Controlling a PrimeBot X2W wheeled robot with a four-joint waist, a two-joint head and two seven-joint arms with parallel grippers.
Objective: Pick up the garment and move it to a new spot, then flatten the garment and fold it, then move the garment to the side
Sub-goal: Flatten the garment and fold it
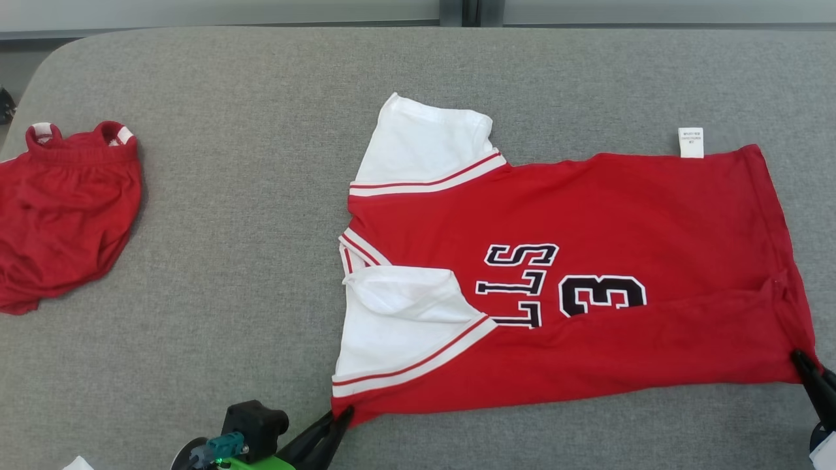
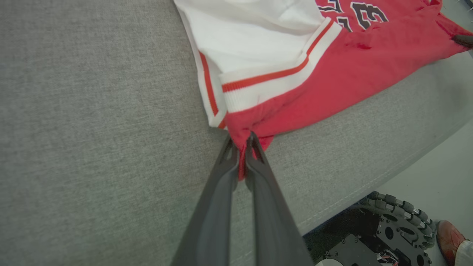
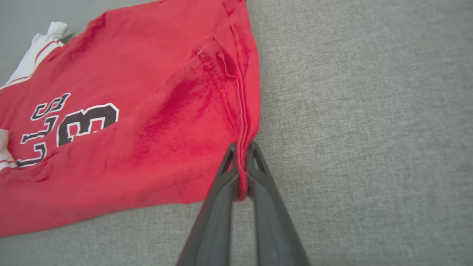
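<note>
**Head view:** Red shirt (image 1: 588,228) lies mostly flat on the grey woven-cloth table (image 1: 228,274), centre to right. Neck end is twd the left, hem twd the right. Soft knit, w/ white short sleeves and red-striped shoulder seams; the near sleeve is folded over the chest. Black, white-edged print runs sideways: "S", two "L"s (the lower one partly under the sleeve) and a big "3". Small white label (image 1: 691,142) at the far hem corner, print too small to read. Left gripper (image 1: 339,418) at the bottom edge is pinched on the near shoulder corner. Right gripper (image 1: 800,359) at lower right, partly cut off, is pinched on the near hem corner. Crumpled red shorts (image 1: 65,215) at far left, cut off by the frame, w/ white trim at the waistband.

**Left wrist view:** Smooth dark fingers (image 2: 258,173) are pressed together, w/ red cloth bunched btwn the tips. Below the table's seamed edge is a black wheel (image 2: 399,221) ringed w/ small rollers. A reddish-brown shoe (image 2: 449,236) sits in the corner, cut off.

**Right wrist view:** Fingers (image 3: 266,184) clamp the stitched hem fold. The cloth creases twd the grip, and "3" is visible at left.
</note>
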